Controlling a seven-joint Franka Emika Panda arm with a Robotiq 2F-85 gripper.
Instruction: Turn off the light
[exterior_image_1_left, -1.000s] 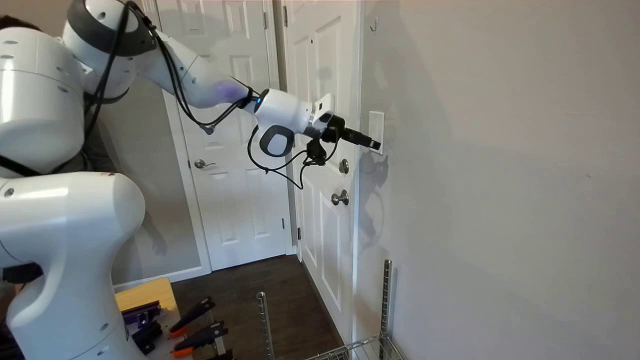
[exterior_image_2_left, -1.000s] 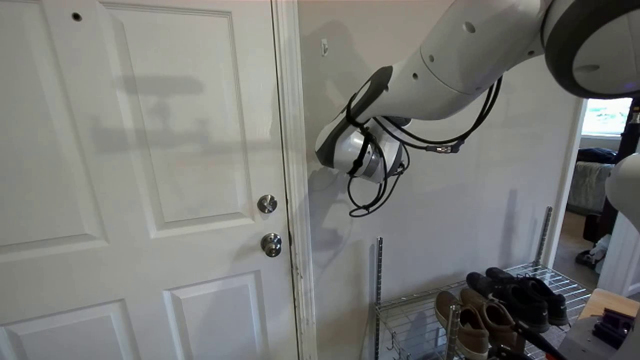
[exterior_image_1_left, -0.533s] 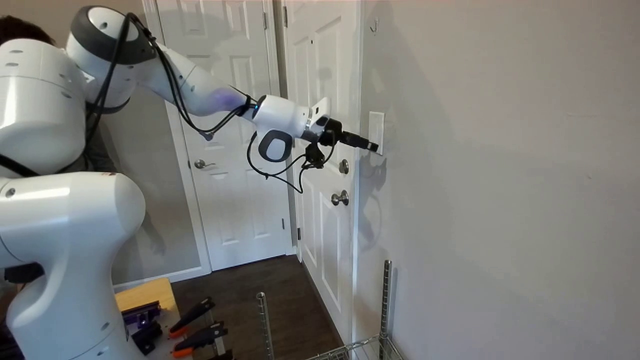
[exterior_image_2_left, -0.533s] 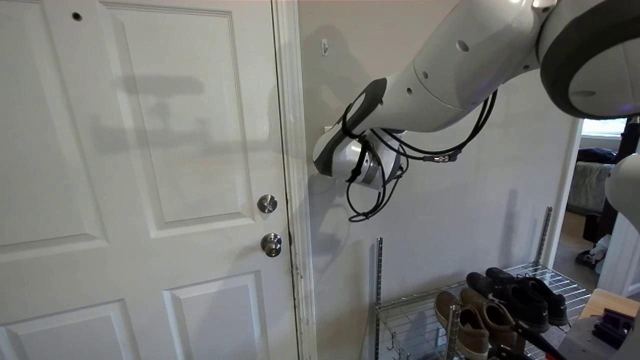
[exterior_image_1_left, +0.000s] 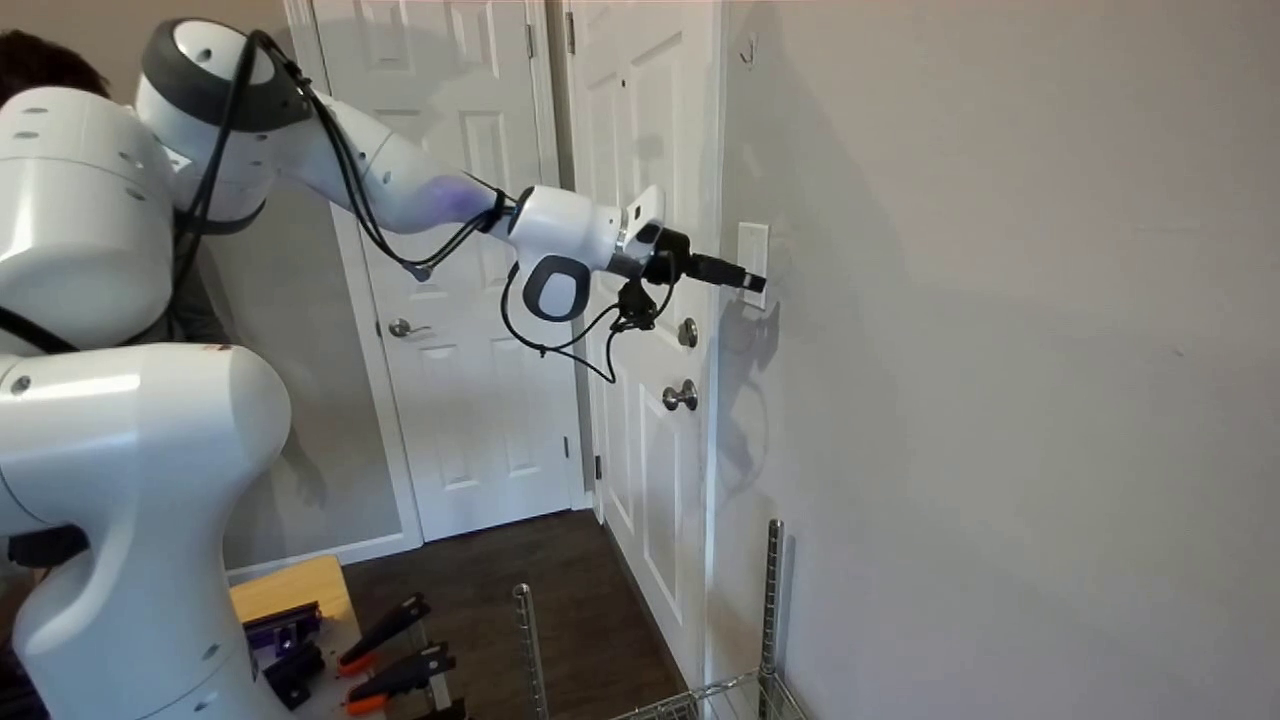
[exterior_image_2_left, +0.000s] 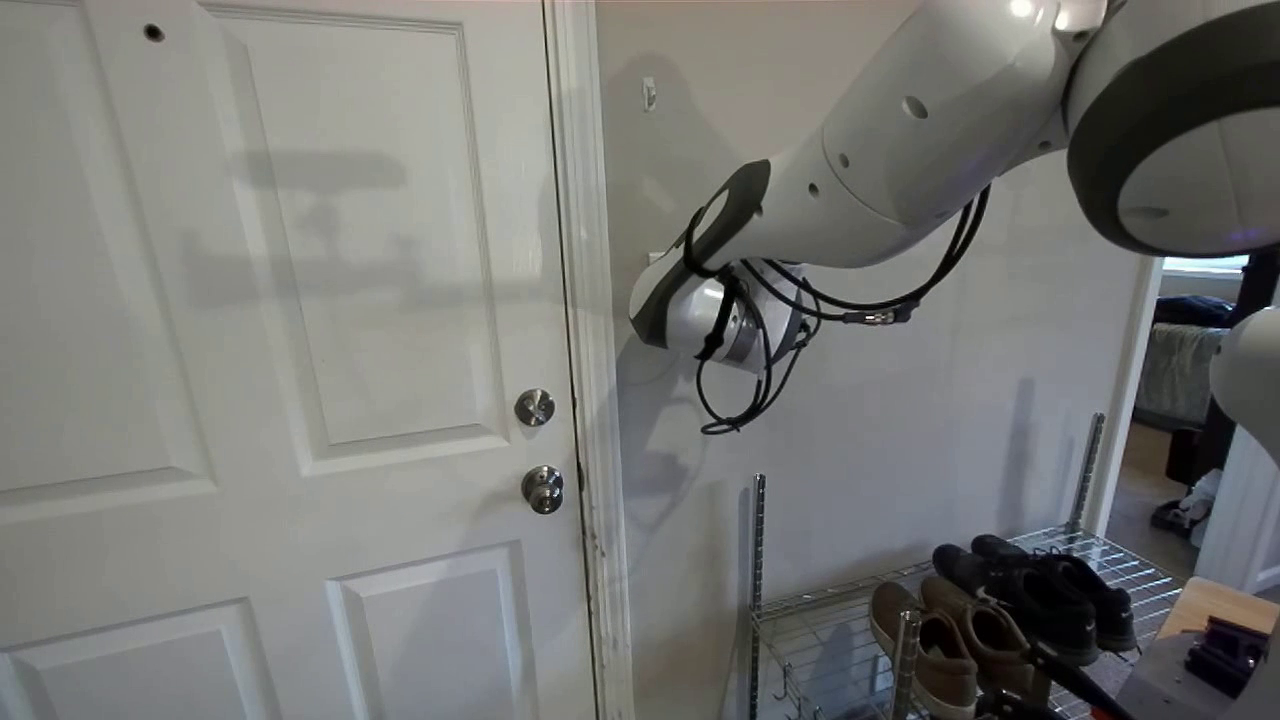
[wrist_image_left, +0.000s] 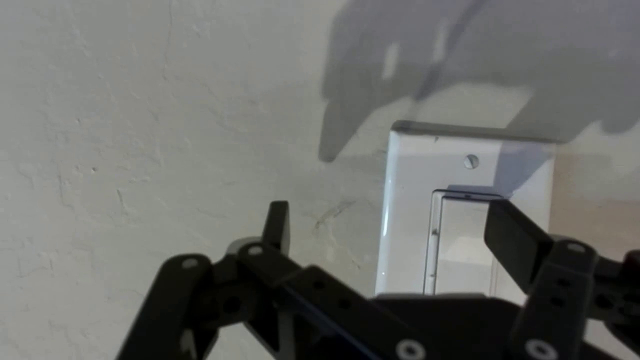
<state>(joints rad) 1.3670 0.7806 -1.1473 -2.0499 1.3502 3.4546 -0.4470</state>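
Observation:
A white wall plate (wrist_image_left: 407, 210) with a flat rocker light switch (wrist_image_left: 462, 245) fills the right of the wrist view. In an exterior view the light switch plate (exterior_image_1_left: 753, 243) is on the wall beside the door frame, partly behind the fingertips. My gripper (wrist_image_left: 387, 220) is open, with nothing held. Its right finger (wrist_image_left: 517, 245) overlaps the rocker's upper right corner; whether it touches cannot be told. Its left finger (wrist_image_left: 276, 227) is over bare wall, left of the plate. The gripper (exterior_image_1_left: 755, 284) points at the plate's lower part. The light itself is out of view.
A white door with metal knobs (exterior_image_2_left: 543, 490) adjoins the wall. Below the arm stands a wire rack (exterior_image_2_left: 820, 640) with several shoes (exterior_image_2_left: 1045, 595). A small hook (exterior_image_2_left: 649, 94) hangs above the wrist. Loose cables (exterior_image_1_left: 560, 345) dangle under the wrist. Clamps (exterior_image_1_left: 400, 675) lie near the base.
The upper arm and elbow have come down over the second. My fingertips dipped slightly, then rose and shifted a little toward the wall.

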